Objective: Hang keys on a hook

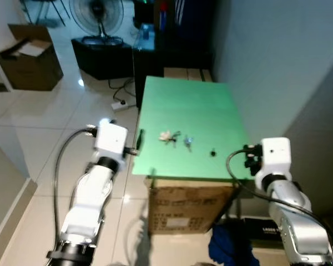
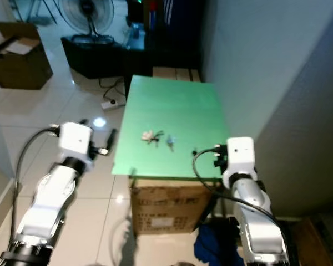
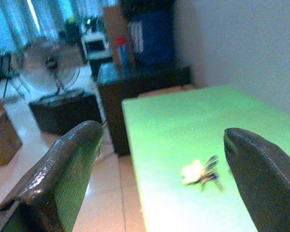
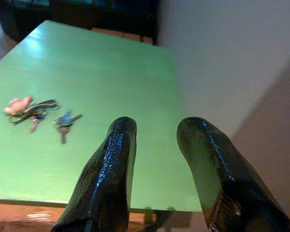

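Both grippers are hovering empty at the green tabletop's (image 1: pixel 211 105) near edge: left gripper (image 1: pixel 140 139) gaping wide, right gripper (image 4: pixel 154 159) parted narrowly. Keys (image 1: pixel 176 138) are lying toward twelve o'clock; flat, they risk skidding away under a shallow pinch.

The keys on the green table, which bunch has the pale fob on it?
The left bunch, toward the left gripper, has the pale fob. The smaller bunch beside it has a blue tag instead.

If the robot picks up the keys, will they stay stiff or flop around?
The keys would probably flop and dangle, since several loose pieces lie spread out. They look small and flat on the green table, so likely light, and might slide if pushed.
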